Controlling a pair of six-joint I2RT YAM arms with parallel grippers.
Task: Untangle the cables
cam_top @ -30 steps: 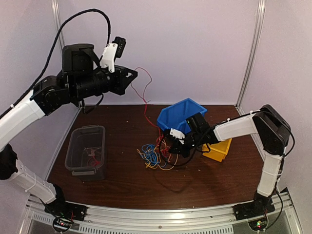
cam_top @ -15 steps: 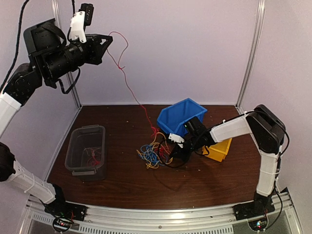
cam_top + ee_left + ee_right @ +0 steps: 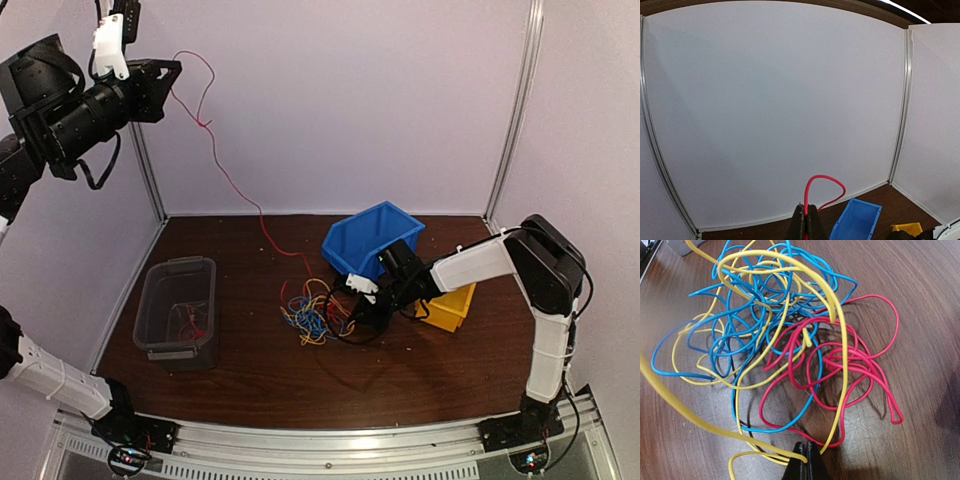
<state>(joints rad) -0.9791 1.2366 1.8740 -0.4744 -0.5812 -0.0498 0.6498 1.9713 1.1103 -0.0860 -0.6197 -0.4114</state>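
The cables lie as a tangle (image 3: 312,312) of red, blue and yellow wires on the brown table, left of the blue bin. My left gripper (image 3: 175,68) is high at the upper left, shut on a red cable (image 3: 232,180) that stretches down to the tangle. In the left wrist view the gripper (image 3: 805,212) pinches this red cable (image 3: 825,179), which loops above the tips. My right gripper (image 3: 352,300) is low at the tangle's right side. In the right wrist view it (image 3: 805,452) is shut on a yellow cable (image 3: 690,415), with blue loops (image 3: 755,305) and red loops (image 3: 840,360) beyond.
A grey bin (image 3: 150,300) with a few wires inside stands at the left of the table. A blue bin (image 3: 365,240) and a yellow bin (image 3: 450,305) sit behind and beside the right arm. White walls enclose the back and sides.
My left gripper has risen and swung far left with the red cable, drawing a longer length out of the tangle. The right gripper has stayed low at the tangle.
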